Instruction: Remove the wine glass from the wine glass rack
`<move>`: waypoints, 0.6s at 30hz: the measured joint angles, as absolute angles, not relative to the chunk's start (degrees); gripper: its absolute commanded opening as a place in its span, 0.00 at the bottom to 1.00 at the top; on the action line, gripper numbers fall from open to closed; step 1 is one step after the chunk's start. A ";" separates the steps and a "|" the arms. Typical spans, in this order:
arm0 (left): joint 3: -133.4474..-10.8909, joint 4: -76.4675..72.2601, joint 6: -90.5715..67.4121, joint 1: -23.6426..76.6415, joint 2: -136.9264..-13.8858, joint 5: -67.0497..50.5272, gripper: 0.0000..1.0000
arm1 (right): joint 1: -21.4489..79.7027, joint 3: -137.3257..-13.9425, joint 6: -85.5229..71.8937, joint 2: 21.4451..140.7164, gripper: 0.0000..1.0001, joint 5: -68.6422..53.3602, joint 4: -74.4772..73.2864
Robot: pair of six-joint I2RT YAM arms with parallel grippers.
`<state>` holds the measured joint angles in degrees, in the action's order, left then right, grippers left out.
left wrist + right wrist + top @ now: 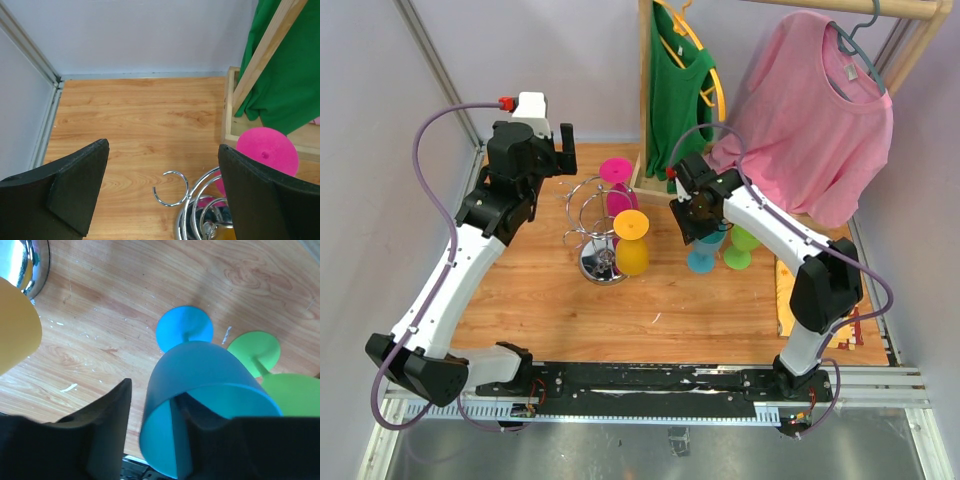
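Blue glass [200, 385] down right of rack [592, 215], R pincer [152, 405] parted astride its rim, L pincer [162, 150] agape & empty; yellow glass [632, 245], pink glass [615, 170] not yet off.

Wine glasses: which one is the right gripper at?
The blue glass, standing beside the green glass; the right gripper straddles its rim. The yellow glass and pink glass hang on the rack.

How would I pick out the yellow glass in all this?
Start at the shiny wire rack in the middle of the wooden table. The yellow glass hangs foot-up on its near right side. It is the only yellow one: the pink glass hangs farther back, the blue glass and green glass stand on the table.
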<state>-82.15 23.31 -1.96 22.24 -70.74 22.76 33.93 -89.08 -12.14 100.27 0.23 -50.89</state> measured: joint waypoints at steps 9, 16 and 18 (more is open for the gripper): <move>-82.15 23.33 -2.04 22.24 -70.74 22.39 0.95 | 33.93 -89.08 -12.25 95.11 0.69 0.19 -52.25; -82.15 23.44 -2.87 22.24 -70.43 22.09 0.96 | 33.93 -89.34 -13.17 83.88 0.73 -0.82 -54.33; -81.97 23.42 -3.09 22.24 -70.04 21.89 0.96 | 33.93 -89.38 -14.00 79.96 0.74 -2.22 -54.00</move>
<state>-81.97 23.42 -3.09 22.24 -70.04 21.89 33.93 -89.38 -14.00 79.96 -2.22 -54.00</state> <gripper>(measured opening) 0.958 0.729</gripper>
